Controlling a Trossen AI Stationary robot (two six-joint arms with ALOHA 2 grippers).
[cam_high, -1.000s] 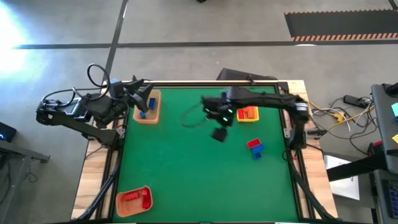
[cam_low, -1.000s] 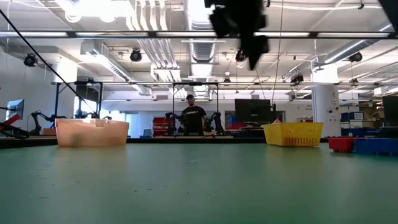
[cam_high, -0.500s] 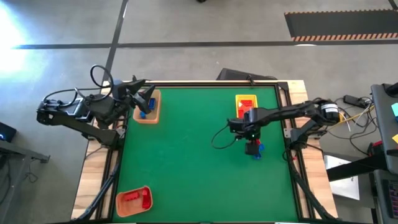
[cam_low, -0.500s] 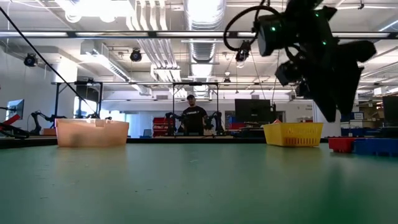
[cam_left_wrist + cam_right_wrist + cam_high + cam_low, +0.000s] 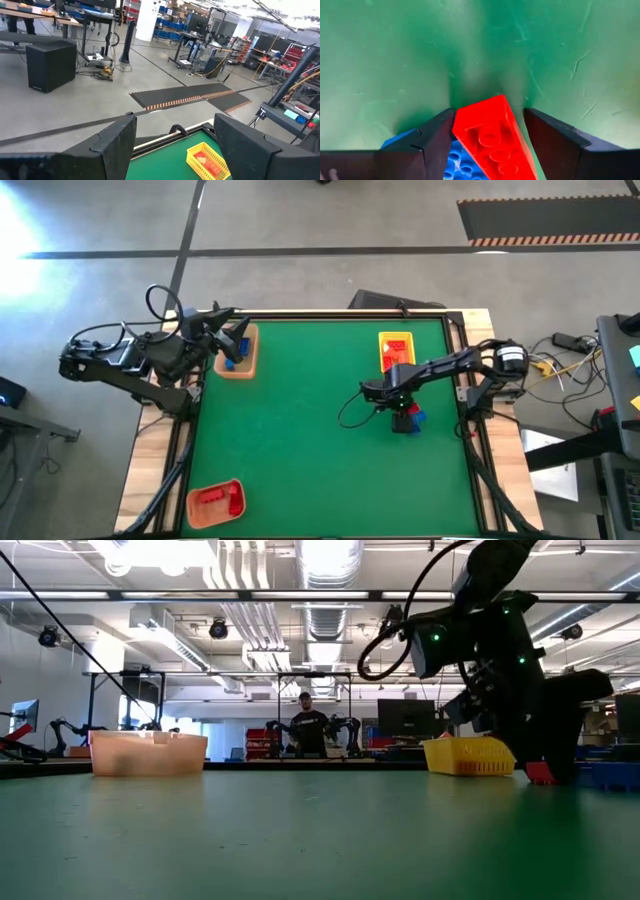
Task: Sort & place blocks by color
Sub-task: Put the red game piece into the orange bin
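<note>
A red block (image 5: 492, 135) lies on the green table, partly over a blue block (image 5: 455, 160), at the table's right (image 5: 411, 411). My right gripper (image 5: 489, 112) points down over them, open, one finger on each side of the red block. Its body hides most of both blocks in the high view (image 5: 403, 415). In the low view the red block (image 5: 540, 775) peeks out beside the gripper. My left gripper (image 5: 235, 340) hangs level over the tan tray (image 5: 240, 365) at the far left, open and holding nothing (image 5: 174, 120). My right gripper comes from above, pointing down, its fingers along the red block's two slanting long sides. One finger (image 5: 437, 137) stands right against the block's side (image 5: 457, 132); whether it touches I cannot tell. A gap shows at the other finger (image 5: 550, 140). The block rests on the table.
The tan tray holds blue blocks (image 5: 230, 363). A yellow tray (image 5: 396, 350) with orange and red pieces stands at the far right, just beyond my right gripper. An orange tray (image 5: 216, 501) with red pieces sits at the near left. A person (image 5: 310, 725) stands far behind the table.
My right gripper has swung from above the table's far middle toward the right edge and come down, tipping to point straight down, over the red and blue blocks. The blocks have stayed where they were.
</note>
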